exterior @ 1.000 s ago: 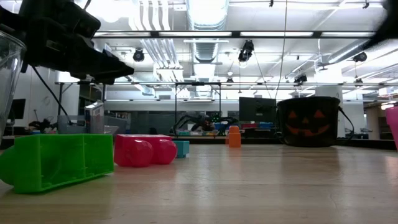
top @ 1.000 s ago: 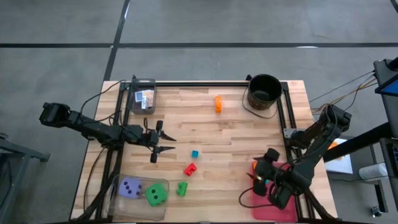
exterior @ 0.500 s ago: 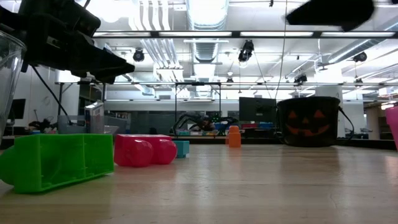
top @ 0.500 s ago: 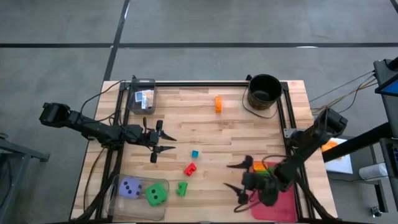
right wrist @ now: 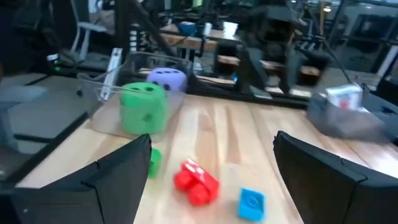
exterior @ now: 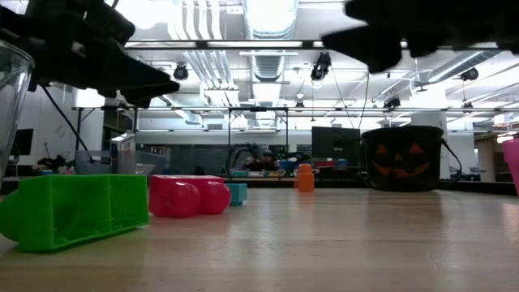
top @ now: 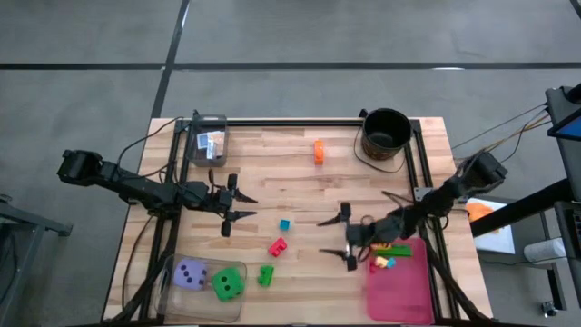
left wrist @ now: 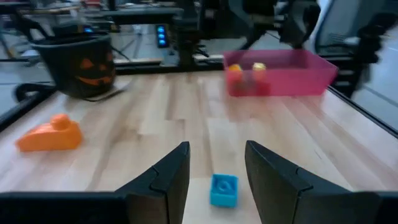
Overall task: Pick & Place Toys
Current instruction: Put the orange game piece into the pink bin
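The pink tray point(top: 399, 286) sits at the table's near right corner with a few bricks at its far edge. The right gripper point(top: 346, 237), jaws wide apart and empty, hovers beside the tray, facing the red brick point(top: 276, 246) and teal brick point(top: 284, 224) mid-table. It should centre over one brick, then descend squarely. The left gripper point(top: 238, 208) waits open near the left edge.

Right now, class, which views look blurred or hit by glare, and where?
Low view: the ceiling lights glare brightly, and both arms show as dark silhouettes. Right wrist view: the green die and red brick are soft with blur. Left wrist view: the pink tray is blurred, the teal brick sharper.
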Motion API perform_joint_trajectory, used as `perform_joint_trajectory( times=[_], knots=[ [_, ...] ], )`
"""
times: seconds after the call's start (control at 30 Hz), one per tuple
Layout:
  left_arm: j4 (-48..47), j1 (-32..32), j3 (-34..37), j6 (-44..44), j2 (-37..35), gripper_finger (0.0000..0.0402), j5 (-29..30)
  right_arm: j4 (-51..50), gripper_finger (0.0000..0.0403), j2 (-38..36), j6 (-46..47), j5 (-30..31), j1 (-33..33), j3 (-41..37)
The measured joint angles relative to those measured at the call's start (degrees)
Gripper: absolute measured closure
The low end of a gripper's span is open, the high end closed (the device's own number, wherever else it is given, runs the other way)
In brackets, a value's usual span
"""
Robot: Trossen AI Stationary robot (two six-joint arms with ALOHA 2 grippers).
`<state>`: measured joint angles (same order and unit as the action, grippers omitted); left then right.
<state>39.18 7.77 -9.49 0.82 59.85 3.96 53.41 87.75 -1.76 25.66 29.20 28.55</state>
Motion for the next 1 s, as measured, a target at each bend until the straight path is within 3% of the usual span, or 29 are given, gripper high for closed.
perform_joint_trajectory(
  times=[0.23,0.47,0.7,0.87,1.0],
  knots=[
    [-3.3,-2.2,-8.1,-0.9,8.7,0.0244,2.3,8.8,0.0067,-8.0,1.4,-0.4,-3.7,-12.9],
    [-15.8,-6.9,-26.3,3.6,25.8,0.0236,2.3,8.8,0.0067,-15.7,0.9,-0.4,-4.2,-16.9],
    [-39.4,-12.0,-47.0,14.5,39.8,0.0144,4.6,6.9,0.0067,-17.5,0.5,-0.4,-4.2,-17.6],
    [-40.1,-16.4,-54.8,18.3,46.6,0.0066,6.6,6.9,0.0067,-15.7,0.6,-0.4,-4.2,-17.5],
    [-40.1,-19.6,-58.2,20.4,48.8,0.0034,8.1,6.9,0.0067,-14.4,1.6,-0.4,-4.2,-17.3]
  ],
)
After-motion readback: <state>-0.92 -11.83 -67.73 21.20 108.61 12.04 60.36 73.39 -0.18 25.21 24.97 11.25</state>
